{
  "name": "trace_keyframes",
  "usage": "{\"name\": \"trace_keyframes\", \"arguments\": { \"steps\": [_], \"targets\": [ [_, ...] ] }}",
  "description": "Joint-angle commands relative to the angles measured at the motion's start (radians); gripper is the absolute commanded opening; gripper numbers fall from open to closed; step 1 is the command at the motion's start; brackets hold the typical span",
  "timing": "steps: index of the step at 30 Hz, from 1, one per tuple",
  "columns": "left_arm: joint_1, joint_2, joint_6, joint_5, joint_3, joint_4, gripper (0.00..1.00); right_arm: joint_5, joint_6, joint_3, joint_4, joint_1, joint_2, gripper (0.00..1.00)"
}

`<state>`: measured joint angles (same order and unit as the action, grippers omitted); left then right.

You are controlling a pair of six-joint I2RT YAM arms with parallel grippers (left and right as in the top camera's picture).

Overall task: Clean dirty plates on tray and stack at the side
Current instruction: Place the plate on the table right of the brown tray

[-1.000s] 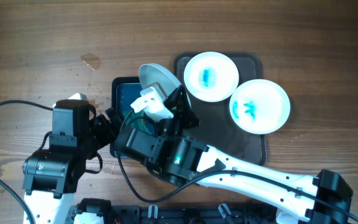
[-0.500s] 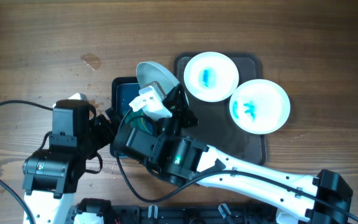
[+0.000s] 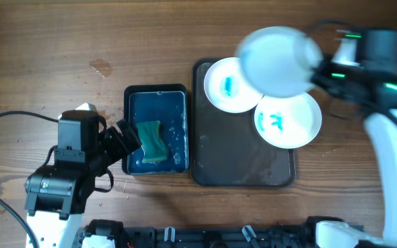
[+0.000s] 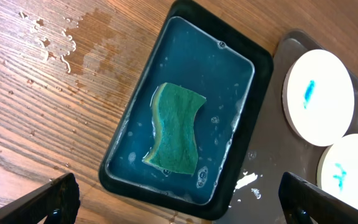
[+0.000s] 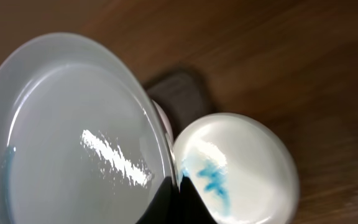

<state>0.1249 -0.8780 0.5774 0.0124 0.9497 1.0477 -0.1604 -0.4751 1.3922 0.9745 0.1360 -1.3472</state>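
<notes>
Well to the left of the tray (image 3: pixel 233 157), the left gripper (image 3: pixel 128 138) hangs well above the table, aimed at the water basin (image 3: pixel 156 89). Its fingers (image 4: pixel 59 198) stand wide apart and hold nothing. The basin lies just beside the tray's left edge, and the green sponge (image 3: pixel 151 141) floats in it, free of either arm.

On the tray itself, two dirty plates sit in the far right part. One is smeared blue at its middle (image 3: pixel 225 86). The other (image 3: pixel 288 118) is just to the right of it and hangs a little over the tray's right edge. The near half of the tray is bare and wet.

Above the tray's far right corner, a third plate (image 3: pixel 278 60) is held in the air, tilted and blurred. The right gripper (image 3: pixel 322 71), just off the tray's right side, is clamped on its rim. In the right wrist view this plate looks almost white, with only a faint bluish trace near one edge.

Judging by that, the step in hand is carrying a washed plate to the stacking spot. No stack shows yet, so this would be the first plate.

The next move calls for levelling the plate and lowering it flat onto bare wood to the right of the tray. It must be clear of the overhanging dirty plate before the fingers let go.
</notes>
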Motion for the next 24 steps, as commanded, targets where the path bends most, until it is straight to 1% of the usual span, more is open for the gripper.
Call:
{"name": "trace_keyframes", "arguments": {
  "steps": [1,3,5,9,11,12,13,16,19,20,21,22,23,24],
  "targets": [
    [-0.006,0.005,-0.005,0.005,0.016,-0.003,1.00,0.019,0.030,-0.003,0.063,0.275,-0.003,0.04],
    [-0.006,0.005,-0.005,0.005,0.016,-0.003,1.00,0.127,0.027,-0.051,0.042,0.395,-0.025,0.05],
    [-0.006,0.005,-0.005,0.005,0.016,-0.003,1.00,0.205,-0.021,-0.111,-0.003,0.452,-0.058,0.04],
    [-0.006,0.005,-0.005,0.005,0.016,-0.003,1.00,0.373,-0.021,-0.210,-0.123,0.470,-0.177,0.04],
    [-0.006,0.005,-0.005,0.005,0.016,-0.003,1.00,0.393,-0.020,-0.211,-0.145,0.470,-0.258,0.04],
    [-0.006,0.005,-0.005,0.005,0.016,-0.003,1.00,0.358,0.046,-0.211,-0.162,0.463,-0.304,0.04],
    [-0.006,0.005,-0.005,0.005,0.016,-0.003,1.00,0.351,0.066,-0.211,-0.159,0.450,-0.338,0.04],
    [-0.006,0.005,-0.005,0.005,0.016,-0.003,1.00,0.336,0.064,-0.240,-0.133,0.376,-0.412,0.04],
    [-0.006,0.005,-0.005,0.005,0.016,-0.003,1.00,0.379,0.027,-0.324,-0.159,0.285,-0.416,0.04],
    [-0.006,0.005,-0.005,0.005,0.016,-0.003,1.00,0.392,0.016,-0.337,-0.154,0.261,-0.416,0.04],
    [-0.006,0.005,-0.005,0.005,0.016,-0.003,1.00,0.435,-0.027,-0.339,-0.119,0.237,-0.416,0.04],
    [-0.006,0.005,-0.005,0.005,0.016,-0.003,1.00,0.476,-0.063,-0.339,-0.079,0.228,-0.409,0.06],
    [-0.006,0.005,-0.005,0.005,0.016,-0.003,1.00,0.535,-0.141,-0.338,-0.030,0.224,-0.389,0.26],
    [-0.006,0.005,-0.005,0.005,0.016,-0.003,1.00,0.542,-0.154,-0.331,-0.008,0.224,-0.357,0.37]
  ]
}}
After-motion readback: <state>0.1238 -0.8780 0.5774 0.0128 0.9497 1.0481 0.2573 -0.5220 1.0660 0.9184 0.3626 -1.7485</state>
